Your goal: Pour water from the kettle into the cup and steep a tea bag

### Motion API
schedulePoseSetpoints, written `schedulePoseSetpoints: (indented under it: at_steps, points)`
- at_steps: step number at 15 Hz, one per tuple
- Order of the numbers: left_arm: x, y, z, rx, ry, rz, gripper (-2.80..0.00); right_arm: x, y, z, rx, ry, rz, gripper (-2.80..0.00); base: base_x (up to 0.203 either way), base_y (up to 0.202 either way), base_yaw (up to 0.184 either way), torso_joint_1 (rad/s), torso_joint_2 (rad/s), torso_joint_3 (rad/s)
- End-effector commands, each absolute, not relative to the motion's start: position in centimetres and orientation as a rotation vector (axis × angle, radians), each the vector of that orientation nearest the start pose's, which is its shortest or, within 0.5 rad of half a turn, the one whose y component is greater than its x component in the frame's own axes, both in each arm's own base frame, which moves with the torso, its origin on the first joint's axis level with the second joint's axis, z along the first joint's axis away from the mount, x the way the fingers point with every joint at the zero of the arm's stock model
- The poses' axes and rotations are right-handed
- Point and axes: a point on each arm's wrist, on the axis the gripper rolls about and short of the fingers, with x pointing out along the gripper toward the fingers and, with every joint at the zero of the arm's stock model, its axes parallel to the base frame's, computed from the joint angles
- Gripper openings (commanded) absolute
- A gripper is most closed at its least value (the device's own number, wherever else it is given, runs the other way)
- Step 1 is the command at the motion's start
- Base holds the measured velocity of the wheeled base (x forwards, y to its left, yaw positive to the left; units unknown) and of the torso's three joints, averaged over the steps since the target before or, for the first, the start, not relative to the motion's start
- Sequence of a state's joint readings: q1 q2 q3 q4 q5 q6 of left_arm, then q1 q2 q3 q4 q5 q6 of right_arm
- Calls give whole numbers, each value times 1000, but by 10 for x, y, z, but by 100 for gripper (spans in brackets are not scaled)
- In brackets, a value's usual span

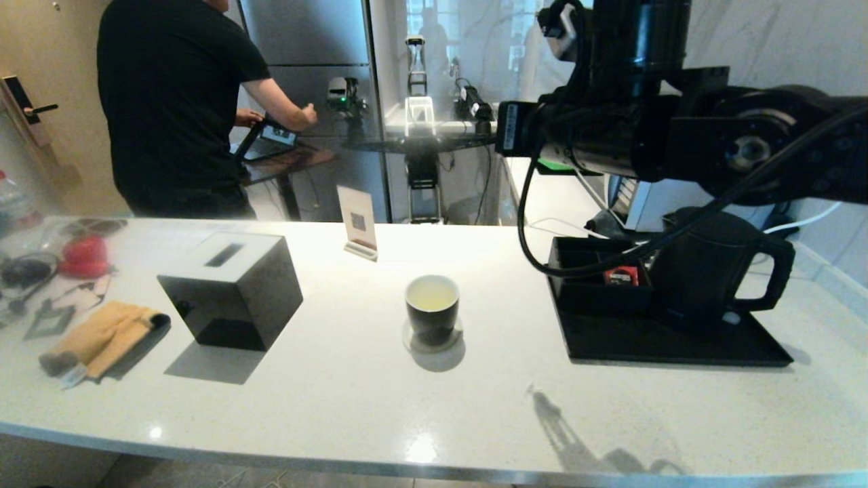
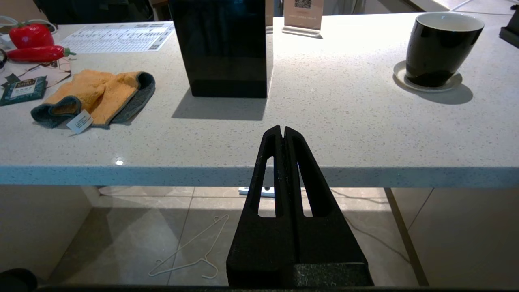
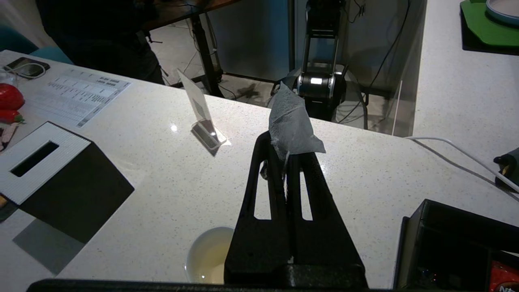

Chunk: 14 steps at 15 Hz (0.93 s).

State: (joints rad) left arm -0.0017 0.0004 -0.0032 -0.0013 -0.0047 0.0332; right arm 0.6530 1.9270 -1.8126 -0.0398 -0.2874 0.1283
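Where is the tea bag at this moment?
In the right wrist view, the tea bag is pinched in the right gripper, held above the counter and the cup.

Kettle (image 1: 705,271) top behind the right arm; cup (image 3: 209,255) half-hidden by right fingers (image 3: 279,170).

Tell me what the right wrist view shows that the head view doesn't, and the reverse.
Only the right wrist view shows the right pincer shut on the tea bag, high above the counter. Only the head view shows the kettle standing on its black tray, and the coaster under the cup. Both show the cup holding water, the black box and the card stand.
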Motion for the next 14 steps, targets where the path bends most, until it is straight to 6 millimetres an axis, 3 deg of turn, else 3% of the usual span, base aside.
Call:
schedulePoseSetpoints:
  at_steps: [1,14]
  points:
    - [-23,0,76,34,-5,-6,-280,308,236,329,90,91,376,-280,0,0,0,0,0,0]
    - [-26,0,80,47,25,-22,-280,301,241,330,78,89,399,-280,0,0,0,0,0,0]
